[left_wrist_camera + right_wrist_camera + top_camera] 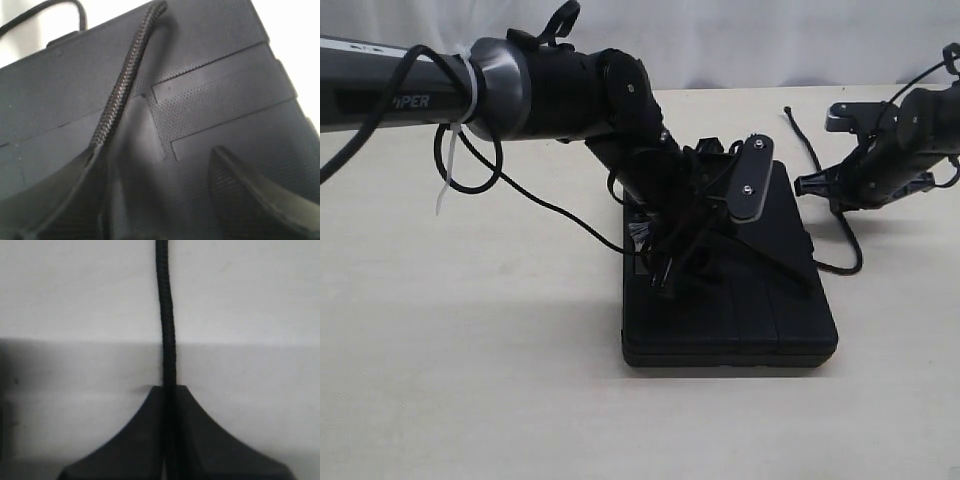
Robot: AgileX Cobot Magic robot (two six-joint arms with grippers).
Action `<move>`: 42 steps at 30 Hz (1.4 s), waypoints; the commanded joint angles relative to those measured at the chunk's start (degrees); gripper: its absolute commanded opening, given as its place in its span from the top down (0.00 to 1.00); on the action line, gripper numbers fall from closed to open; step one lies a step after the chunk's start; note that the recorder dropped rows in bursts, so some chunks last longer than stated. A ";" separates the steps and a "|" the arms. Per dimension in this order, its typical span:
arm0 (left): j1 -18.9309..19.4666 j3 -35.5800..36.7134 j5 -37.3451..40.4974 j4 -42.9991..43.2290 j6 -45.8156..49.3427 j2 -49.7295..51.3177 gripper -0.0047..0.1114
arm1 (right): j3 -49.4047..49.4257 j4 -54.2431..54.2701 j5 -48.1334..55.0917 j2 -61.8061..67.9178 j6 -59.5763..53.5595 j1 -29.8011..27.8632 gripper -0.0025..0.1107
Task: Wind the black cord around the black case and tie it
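The black case (760,325) lies flat in the middle of the table. My left gripper (710,235) hangs low over its top, open, with the two fingers wide apart. In the left wrist view the braided black cord (125,80) runs across the case's grooved lid (220,100) and ends against the inner side of one finger (55,190); the other finger (255,200) stands clear of it. To the right of the case, my right gripper (807,185) is shut on the cord (167,340). From there the cord (853,250) loops down to the case, and a free end (792,113) lies behind.
The left arm's thin glossy wire (520,195) with a white zip tie (448,160) hangs left of the case. The pale tabletop (470,380) spreads around it, and a white backdrop (770,40) closes off the far edge.
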 commanded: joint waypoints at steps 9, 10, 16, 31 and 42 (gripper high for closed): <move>-0.06 -0.25 0.12 0.20 -0.44 0.08 0.47 | 14.85 -8.78 23.59 1.42 7.98 0.26 0.94; -0.06 -0.25 0.12 0.20 -0.44 0.08 0.47 | 14.90 -8.90 24.04 0.62 8.51 0.26 0.94; -0.06 -0.25 0.01 0.20 -0.44 0.08 0.47 | 14.90 -8.16 21.11 -8.54 9.02 0.26 0.90; -0.06 -0.25 -1.16 0.49 -0.44 0.08 0.47 | 2.73 -8.48 16.76 -14.40 11.59 -5.11 0.61; -0.06 -0.25 -0.98 0.49 -0.44 0.08 0.47 | -0.73 5.97 10.14 -4.93 -5.52 -7.75 0.61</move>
